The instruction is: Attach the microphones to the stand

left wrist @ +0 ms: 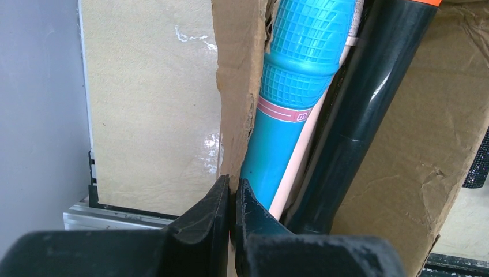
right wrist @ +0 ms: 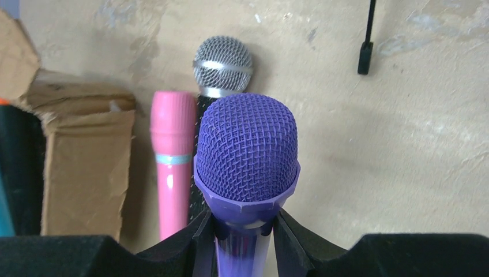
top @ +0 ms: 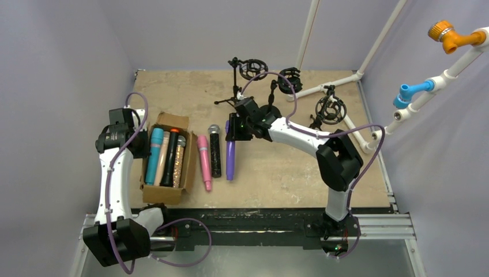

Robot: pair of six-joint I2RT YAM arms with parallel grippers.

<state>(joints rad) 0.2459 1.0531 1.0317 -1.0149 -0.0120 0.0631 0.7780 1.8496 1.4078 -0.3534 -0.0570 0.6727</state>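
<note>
Left wrist view: left fingers (left wrist: pixel 210 208) are pressed together at the cardboard box (left wrist: pixel 233 86) wall, likely steadying it, with the teal microphone (left wrist: pixel 300 63) inside. Farther out, right fingers (right wrist: pixel 288 236) pinch the purple microphone (right wrist: pixel 247 153) below its head, raised above the worktop (top: pixel 277 167), probably bound for the stands (top: pixel 254 69) beyond.

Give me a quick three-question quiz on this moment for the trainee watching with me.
1. True or false: the right gripper is closed on the purple microphone just below its head.
2. What does the left gripper pinch? A: a stand leg. B: the cardboard box wall. C: nothing.
3. Fill in: the black microphone lying between the pink microphone and the purple one has a ___ grille.
Key: 1 true; 2 B; 3 silver.
</note>
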